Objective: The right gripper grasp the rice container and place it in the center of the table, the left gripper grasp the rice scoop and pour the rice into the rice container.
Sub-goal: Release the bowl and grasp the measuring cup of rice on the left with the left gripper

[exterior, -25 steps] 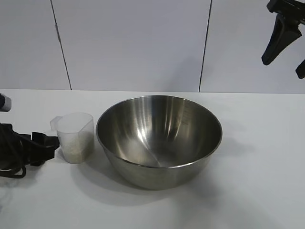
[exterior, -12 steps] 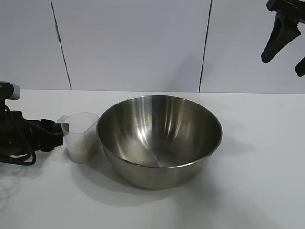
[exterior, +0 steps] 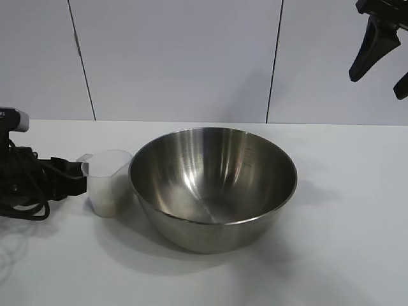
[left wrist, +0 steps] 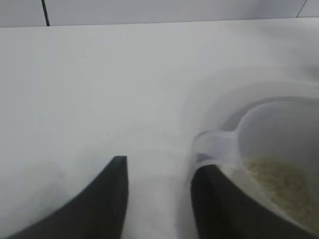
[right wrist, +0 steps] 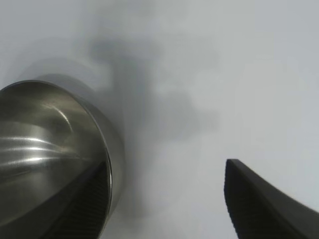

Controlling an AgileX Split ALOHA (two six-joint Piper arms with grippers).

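Rice scoop: small frosted, translucent plastic measuring cup with a thin flat handle tab, upright on the bench, touching or just beside the bowl's outer wall on the exterior view's left.
Rice: fine off-white grains, a loose low heap in the cup's bottom.
Left hand: black, tapered, claw-like fingers, lying low and nearly level at the cup's handle side; the wrist view shows a gap between the fingers and the cup beside one of them; whether they pinch the handle I cannot tell.
Rice container: wide round stainless-steel mixing bowl, brushed and shiny, thin rolled rim, inside bare, mid-bench.
Right hand: matte black tapered fingers, spread apart, raised high above the bench at the exterior view's upper right, holding nothing.
Bench: flat, plain white, smooth.
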